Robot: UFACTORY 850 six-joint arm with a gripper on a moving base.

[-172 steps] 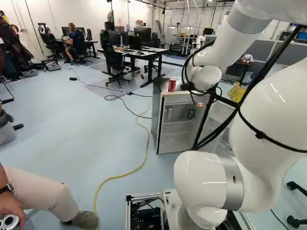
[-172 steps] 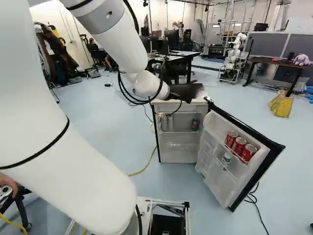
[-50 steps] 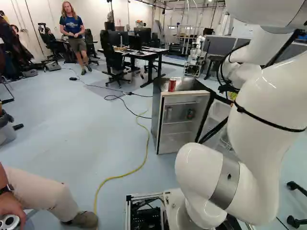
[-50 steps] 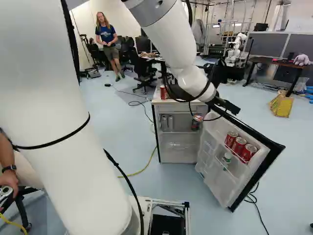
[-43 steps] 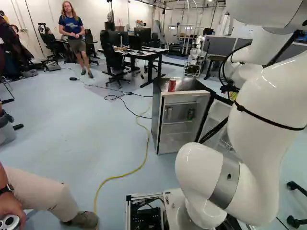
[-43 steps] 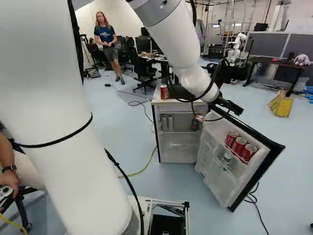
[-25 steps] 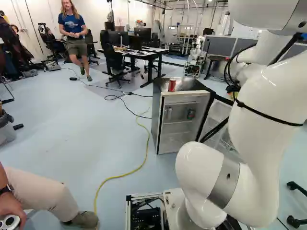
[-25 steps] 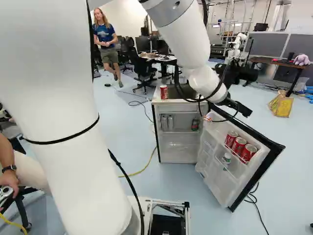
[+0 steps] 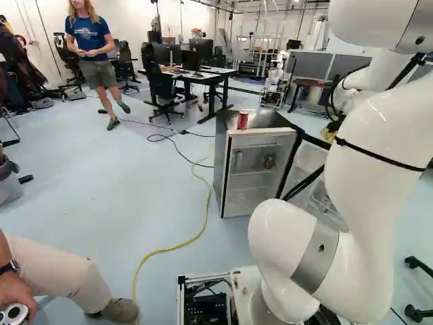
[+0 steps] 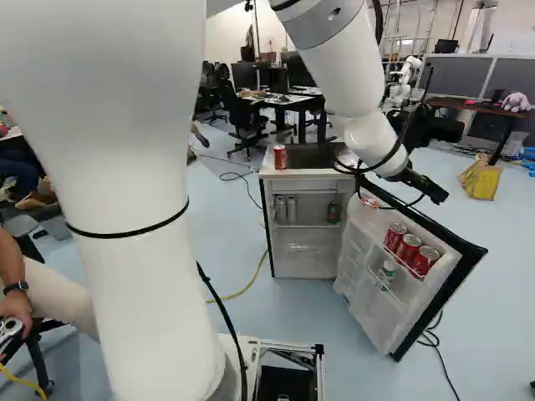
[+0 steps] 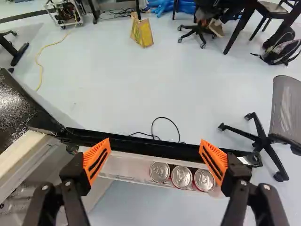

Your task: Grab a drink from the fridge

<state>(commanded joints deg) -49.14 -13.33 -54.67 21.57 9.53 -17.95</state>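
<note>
Above the outer edge of the fridge door hangs my gripper [image 10: 428, 189]. In the wrist view the gripper [image 11: 155, 151] stands wide open, nothing held between its orange pads. The fridge [image 10: 306, 225] has its door [image 10: 368, 292] swung out. Its door shelf holds three red cans [image 10: 409, 249], seen from above as silver lids [image 11: 181, 177] below the open fingers. Lower in the door stands a small bottle [image 10: 387, 271]. Inside the fridge are pale cans [image 10: 286, 210] and a dark can [image 10: 333, 212]. On its top stands a red can [image 9: 243, 120].
A yellow cable [image 9: 201, 223] crosses the floor beside the fridge. Beyond the door lie a black cord [image 11: 165, 118] and an office chair [image 11: 268, 136]. Another robot [image 10: 405, 79] stands far back. A seated person's leg [image 9: 57, 271] is close on the left.
My arm has swung from over the fridge top, where it hid the red can, outward over the door. The gripper has stayed open. The base has not moved.
</note>
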